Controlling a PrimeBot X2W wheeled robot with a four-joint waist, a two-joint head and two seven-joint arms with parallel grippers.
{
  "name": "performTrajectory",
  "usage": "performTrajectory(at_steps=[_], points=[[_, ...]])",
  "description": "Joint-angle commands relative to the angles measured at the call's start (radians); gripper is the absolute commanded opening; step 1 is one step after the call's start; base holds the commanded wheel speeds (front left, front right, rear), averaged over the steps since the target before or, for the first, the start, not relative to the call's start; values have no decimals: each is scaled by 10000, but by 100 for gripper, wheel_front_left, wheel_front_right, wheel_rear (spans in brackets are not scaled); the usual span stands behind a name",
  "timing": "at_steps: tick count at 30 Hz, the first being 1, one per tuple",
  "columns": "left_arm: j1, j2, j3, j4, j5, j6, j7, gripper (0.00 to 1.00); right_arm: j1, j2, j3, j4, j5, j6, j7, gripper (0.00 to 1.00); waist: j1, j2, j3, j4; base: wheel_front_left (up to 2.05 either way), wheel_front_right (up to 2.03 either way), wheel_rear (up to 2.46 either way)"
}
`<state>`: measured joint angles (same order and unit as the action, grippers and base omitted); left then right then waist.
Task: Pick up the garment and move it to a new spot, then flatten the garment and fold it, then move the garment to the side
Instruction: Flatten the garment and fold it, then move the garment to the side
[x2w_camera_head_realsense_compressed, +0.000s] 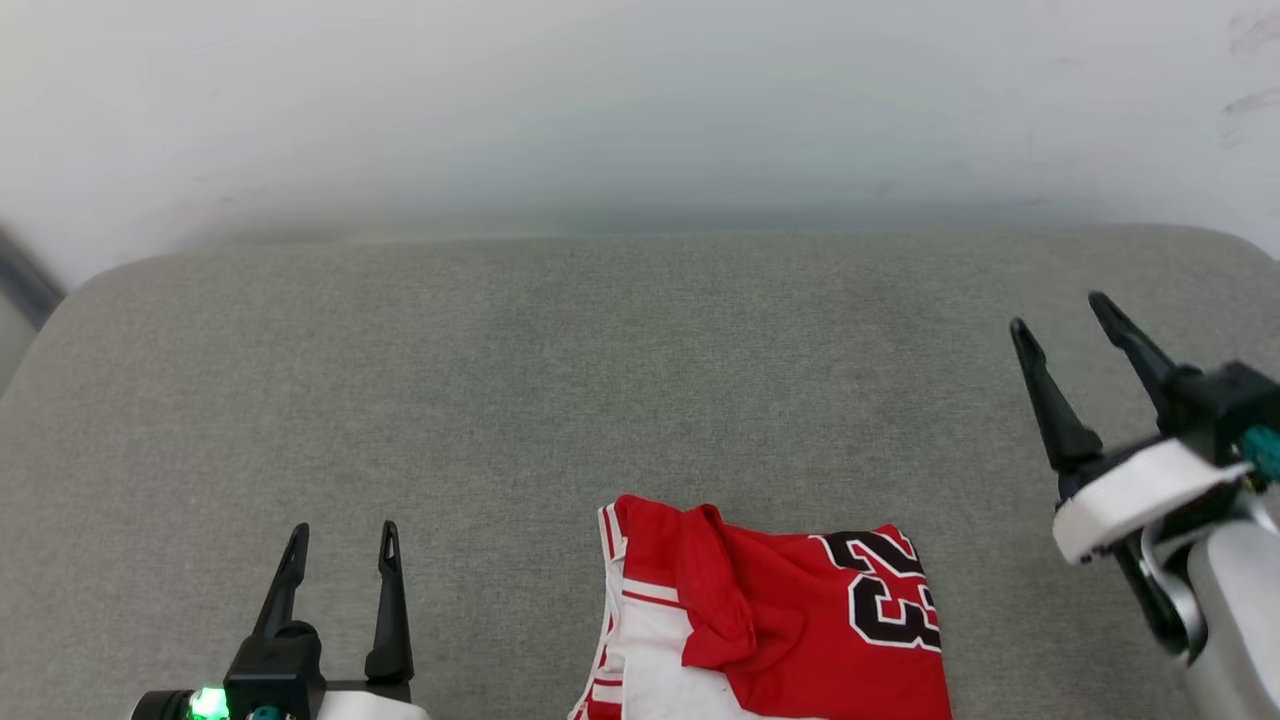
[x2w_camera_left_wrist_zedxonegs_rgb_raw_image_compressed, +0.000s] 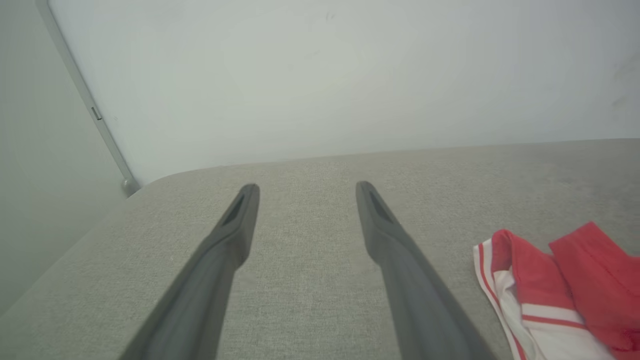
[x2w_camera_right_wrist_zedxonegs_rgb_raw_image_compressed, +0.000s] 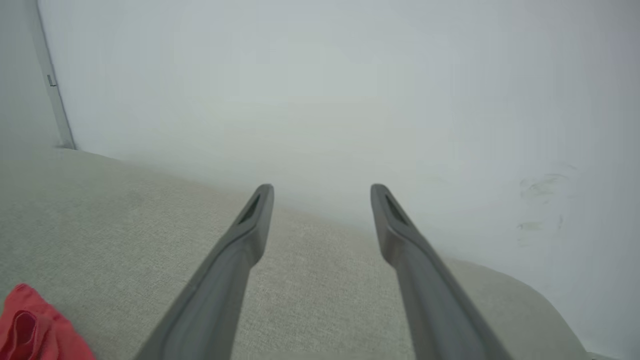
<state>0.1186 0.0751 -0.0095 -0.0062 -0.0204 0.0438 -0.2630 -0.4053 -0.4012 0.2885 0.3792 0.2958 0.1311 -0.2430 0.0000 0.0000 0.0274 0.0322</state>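
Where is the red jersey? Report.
Head view: the red jersey lies on the grey cushion at bottom centre, between the left gripper and right gripper.

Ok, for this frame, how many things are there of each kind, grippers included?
red and white T-shirt, folded, numbered 23: 1
grippers, both open, left gripper and right gripper: 2
grey fabric surface: 1
Total: 4

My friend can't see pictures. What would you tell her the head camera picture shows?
A red-and-white T-shirt with a black number 23 lies loosely folded on a grey fabric cushion at the picture's bottom edge. The left gripper at lower left and the right gripper at far right both stand open and empty, apart from the shirt.
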Motion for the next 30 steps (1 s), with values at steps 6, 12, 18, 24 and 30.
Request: performTrajectory(at_steps=[6, 12, 18, 24, 30], points=[[235, -68, 13, -115, 17, -29, -22, 100, 2072, 1407, -2026, -1432, -1055, -7, -222, 100, 0, 0, -157, -197, 0, 0, 0], [375, -83, 87, -88, -18, -146, -22, 100, 4445, 2897, -3449, -3157, -1753, -7, -214, 100, 0, 0, -225, -113, 0, 0, 0], [410, -90, 170, -27, -27, -217, -22, 100, 5369, 3259, -3614, -3511, -1896, -7, -215, 100, 0, 0, -278, -51, 0, 0, 0], [471, -108, 250, 24, 2, -235, -22, 100, 5580, 3396, -3686, -3692, -2009, -7, -216, 100, 0, 0, -313, -45, 0, 0, 0], [460, -127, 254, 90, -21, -264, -22, 100, 4616, 3110, -3904, -4044, -2060, -7, -217, 100, 0, 0, -323, -5, 0, 0, 0]])
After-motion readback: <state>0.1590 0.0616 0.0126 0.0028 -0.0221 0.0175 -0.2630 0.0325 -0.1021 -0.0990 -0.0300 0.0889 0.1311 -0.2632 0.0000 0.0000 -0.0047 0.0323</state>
